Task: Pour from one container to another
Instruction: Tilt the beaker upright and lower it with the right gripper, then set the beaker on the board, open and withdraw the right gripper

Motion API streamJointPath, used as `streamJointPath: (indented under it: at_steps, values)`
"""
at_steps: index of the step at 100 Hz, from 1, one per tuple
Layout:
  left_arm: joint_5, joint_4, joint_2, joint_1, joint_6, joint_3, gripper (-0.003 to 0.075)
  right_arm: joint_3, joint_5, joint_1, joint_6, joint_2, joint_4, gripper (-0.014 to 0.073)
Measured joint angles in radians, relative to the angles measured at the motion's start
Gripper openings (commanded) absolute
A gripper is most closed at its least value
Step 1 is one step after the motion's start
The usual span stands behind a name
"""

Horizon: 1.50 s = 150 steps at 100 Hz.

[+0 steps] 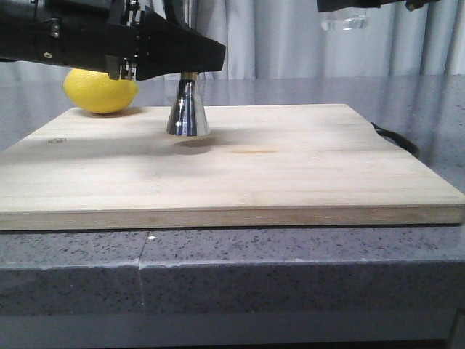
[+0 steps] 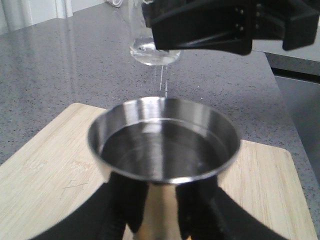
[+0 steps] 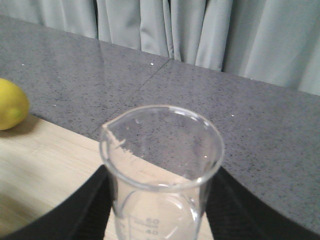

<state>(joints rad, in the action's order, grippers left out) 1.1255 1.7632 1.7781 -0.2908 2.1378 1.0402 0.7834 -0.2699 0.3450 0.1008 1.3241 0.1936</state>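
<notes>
- L gripper [image 2: 160,210] pinches jigger [image 2: 164,137], lifted off board [image 1: 218,167].
- R gripper [image 3: 160,200] pinches beaker [image 3: 161,150], upright, high.
- Post-pour, I judge; next: set beaker down.

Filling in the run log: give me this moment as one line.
left gripper: shut on jigger, lifted off board | right gripper: shut on beaker, held high | lemon: untouched

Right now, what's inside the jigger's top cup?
From the left wrist view, the jigger shows a shiny steel interior with what looks like clear liquid low in the bowl. How deep it sits cannot be judged; the left gripper covers its waist.
</notes>
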Motion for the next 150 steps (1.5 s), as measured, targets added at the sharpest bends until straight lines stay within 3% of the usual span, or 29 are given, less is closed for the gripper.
streamJointPath:
  at_steps: [18,67,115,125,142,150]
  values:
    - [0.000,0.000,0.000,0.000,0.000,0.000,0.0187,-0.117,-0.235,-0.026,0.000,0.029,-0.043,0.0321]
    - [0.000,0.000,0.000,0.000,0.000,0.000,0.0187,-0.145,-0.582,-0.067,-0.047,0.310,-0.082,0.0321]
    - [0.000,0.000,0.000,0.000,0.000,0.000,0.0187,-0.126,-0.629,-0.067,-0.075,0.423,-0.110,0.0323]
    - [0.000,0.000,0.000,0.000,0.000,0.000,0.0187,-0.126,-0.629,-0.067,-0.075,0.423,-0.110,0.0376]
    - [0.000,0.000,0.000,0.000,0.000,0.000,0.0187,-0.126,-0.629,-0.067,-0.077,0.423,-0.114,0.0545]
    - [0.000,0.000,0.000,0.000,0.000,0.000,0.0187,-0.126,-0.616,-0.067,-0.077,0.419,-0.114,0.0575]
